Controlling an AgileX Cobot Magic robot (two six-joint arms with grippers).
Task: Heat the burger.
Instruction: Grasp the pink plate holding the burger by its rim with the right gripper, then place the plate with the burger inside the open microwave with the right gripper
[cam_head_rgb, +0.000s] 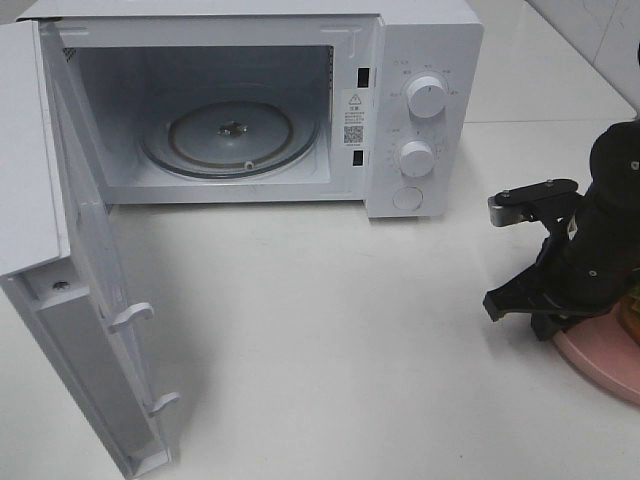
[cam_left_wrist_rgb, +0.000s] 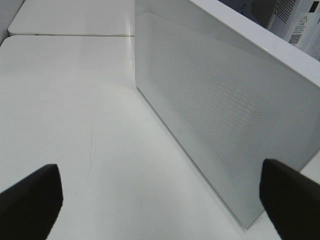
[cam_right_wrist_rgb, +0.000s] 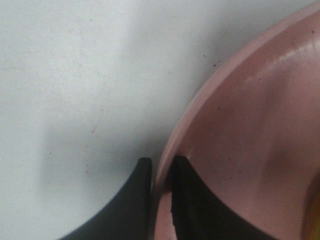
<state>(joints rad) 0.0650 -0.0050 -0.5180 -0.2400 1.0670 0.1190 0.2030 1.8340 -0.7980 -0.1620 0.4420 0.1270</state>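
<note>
Burger (cam_head_rgb: 635, 322): only a golden-brown sliver shows at the picture's edge. It sits on the pink plate (cam_head_rgb: 600, 365), which lies on the surface (cam_head_rgb: 330, 330) to the right of the microwave (cam_head_rgb: 420, 60) and forward of its front. The picture's edge cuts off the rest of it.

Right hand (cam_right_wrist_rgb: 161, 167): closed on the plate's rim. One black finger is outside, against the surface, and the other is inside the plate, with the rim pinched between them. Left hand (cam_left_wrist_rgb: 160, 200): wide open and holding nothing. It is beside a white dotted panel, probably the outer face of the microwave's door (cam_head_rgb: 90, 300).

Step in hand, as judged: secure the plate and carry it into the microwave. The pinch should be firm before any lift. The plate should be kept level, since a grip at one edge lets the far side sag and the burger could slide. The path must clear the door, which stands open on the microwave's left. The plate should be set down centred on the glass turntable (cam_head_rgb: 230, 135).

Materials: the plate is round and smooth with a raised lip, likely slippery under hard fingers. The turntable is clear, ribbed and circular. The microwave casing is white and boxy, with two round knobs (cam_head_rgb: 427, 97) on its right panel. The surface is white and faintly scuffed.
</note>
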